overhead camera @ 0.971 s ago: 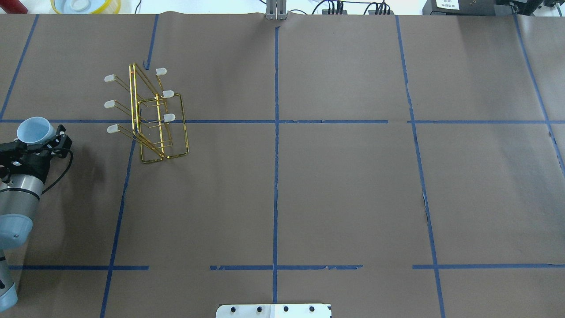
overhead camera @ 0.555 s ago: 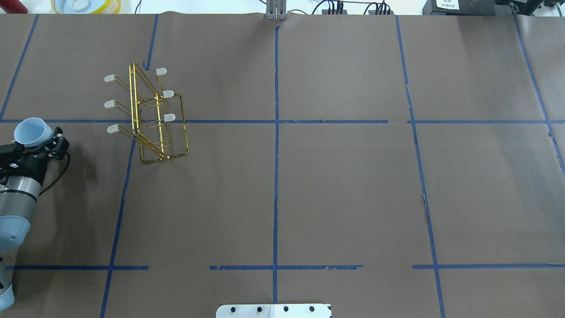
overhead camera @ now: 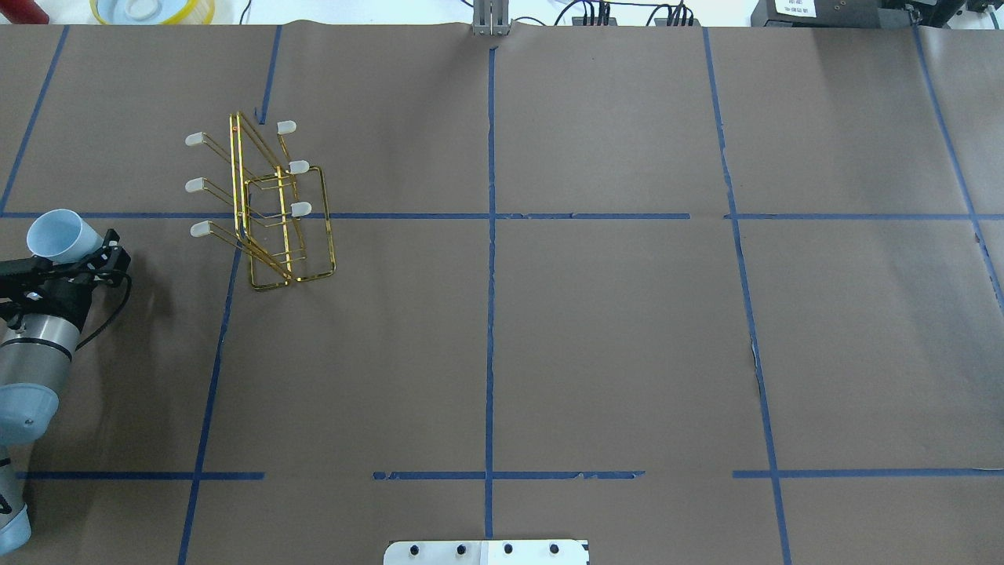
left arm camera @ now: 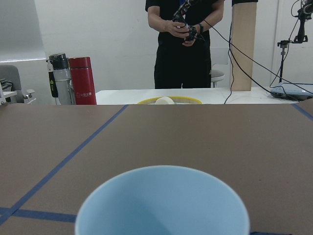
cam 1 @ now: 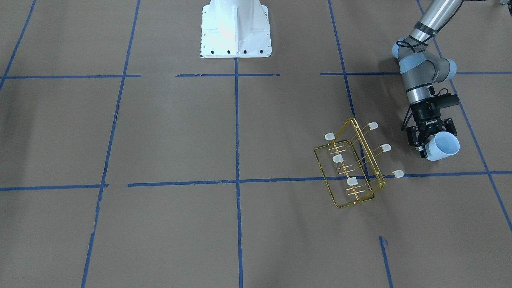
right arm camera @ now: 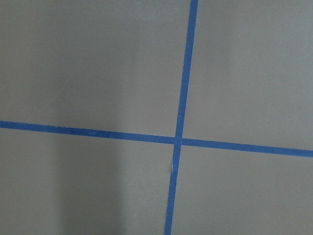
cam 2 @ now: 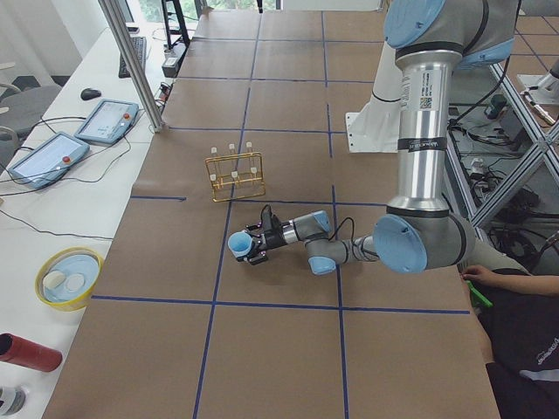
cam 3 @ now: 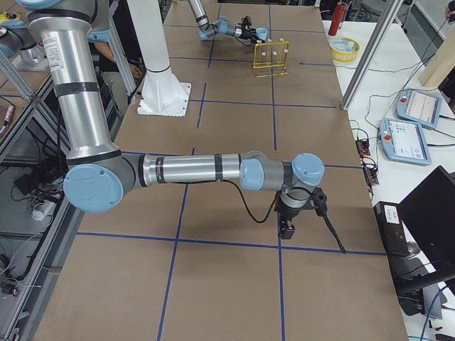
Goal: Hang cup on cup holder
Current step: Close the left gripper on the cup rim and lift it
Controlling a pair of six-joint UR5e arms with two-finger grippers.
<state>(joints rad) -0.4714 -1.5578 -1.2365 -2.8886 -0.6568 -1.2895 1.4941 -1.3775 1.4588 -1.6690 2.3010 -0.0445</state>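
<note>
One light, thin-walled cup [cam 1: 444,148], between left gripper's closing fingers.
Likely slippery and crushable, so squeeze gently; right gripper [cam 3: 287,227] fingers impossible to tell.

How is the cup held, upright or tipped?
Upright. The cup stands between the left claw's fingers, its open mouth pointing up.

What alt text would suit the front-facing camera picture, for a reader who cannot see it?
The robot's left gripper, at the picture's right, is closing on a pale blue cup standing upright on a brown table marked with blue tape lines. A gold wire cup holder stands apart beside it, with nothing hung on it.
</note>
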